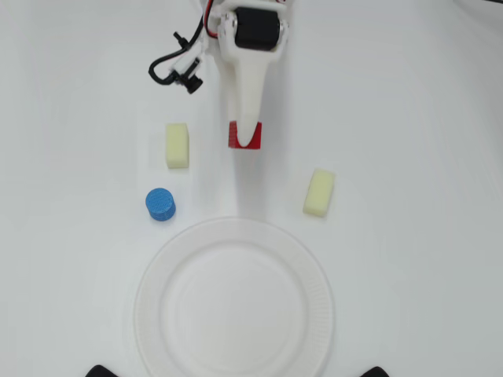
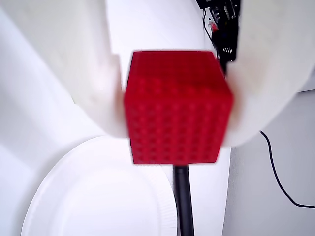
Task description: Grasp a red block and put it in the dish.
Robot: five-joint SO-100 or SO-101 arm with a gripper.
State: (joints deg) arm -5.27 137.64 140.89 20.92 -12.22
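The red block (image 1: 235,140) is a small bright red cube with a dotted face, above the middle of the overhead view. My gripper (image 1: 248,140) is over it, and one white finger covers its centre. In the wrist view the red block (image 2: 177,108) fills the gap between my two white fingers (image 2: 64,64), which press on its left and right sides, so my gripper (image 2: 177,115) is shut on it. The dish (image 1: 145,314), a large white ribbed plate, lies nearer the bottom edge in the overhead view. It also shows below the block in the wrist view (image 2: 98,196).
Two pale yellow blocks (image 1: 178,145) (image 1: 319,192) lie left and lower right of the red block. A blue ridged cylinder (image 1: 160,204) stands by the dish's upper left rim. A black cable (image 1: 177,67) hangs beside the arm. A black rod (image 2: 183,201) shows under the block.
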